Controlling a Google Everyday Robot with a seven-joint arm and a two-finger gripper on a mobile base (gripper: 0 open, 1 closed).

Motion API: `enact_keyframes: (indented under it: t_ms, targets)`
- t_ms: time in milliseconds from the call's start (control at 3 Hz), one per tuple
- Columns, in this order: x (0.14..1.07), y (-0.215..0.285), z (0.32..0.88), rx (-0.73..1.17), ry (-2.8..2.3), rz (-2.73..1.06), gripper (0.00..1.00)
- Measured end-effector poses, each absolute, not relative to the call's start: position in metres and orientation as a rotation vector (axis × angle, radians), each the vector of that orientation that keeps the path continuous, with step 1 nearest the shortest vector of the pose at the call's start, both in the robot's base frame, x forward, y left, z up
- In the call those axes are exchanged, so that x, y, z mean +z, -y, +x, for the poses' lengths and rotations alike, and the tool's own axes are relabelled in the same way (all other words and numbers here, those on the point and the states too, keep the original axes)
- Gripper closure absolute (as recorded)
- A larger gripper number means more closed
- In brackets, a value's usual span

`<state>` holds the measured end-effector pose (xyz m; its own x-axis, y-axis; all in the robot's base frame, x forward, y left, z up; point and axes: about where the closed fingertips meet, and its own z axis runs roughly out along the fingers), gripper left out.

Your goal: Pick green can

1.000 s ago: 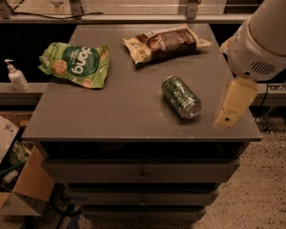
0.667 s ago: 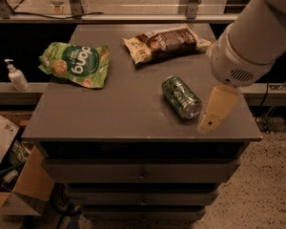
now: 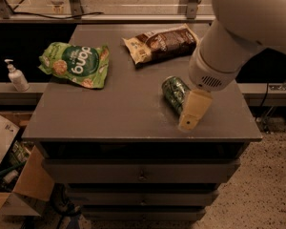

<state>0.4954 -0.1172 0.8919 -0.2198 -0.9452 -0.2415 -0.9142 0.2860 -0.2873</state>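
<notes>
I see green can (image 3: 174, 92) lying on its side on surface (image 3: 109, 113), right of centre, nearer front edge than back. Small cylinder, dark green body, pale patterned markings, silvery rim at far end. Long axis slightly diagonal: far end toward back-left, near end toward front-right. Near end hidden behind tool (image 3: 190, 116). Tool hangs over that end, pale tip low near surface. Contact with can: I cannot tell.

bench (image 3: 109, 113): grey top, drawers (image 3: 140, 171) under front edge | light-green snack bag (image 3: 75, 65): flat near back-left corner | brown snack bag (image 3: 159, 44): near back edge, right of centre | pump bottle (image 3: 16, 76): beyond left edge | cardboard box (image 3: 19, 185): floor, front-left corner
</notes>
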Motion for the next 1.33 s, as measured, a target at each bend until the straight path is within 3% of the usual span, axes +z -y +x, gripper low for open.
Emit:
enact_keyframes:
  t_ms: [667, 1000, 1333]
  targets:
    - [0.853, 0.121, 0.529, -0.109, -2.294, -1.624, 0.00]
    - [0.839, 0.123, 0.537, -0.097, -2.333, -1.606, 0.10]
    - [0.832, 0.122, 0.540, -0.085, -2.352, -1.594, 0.29]
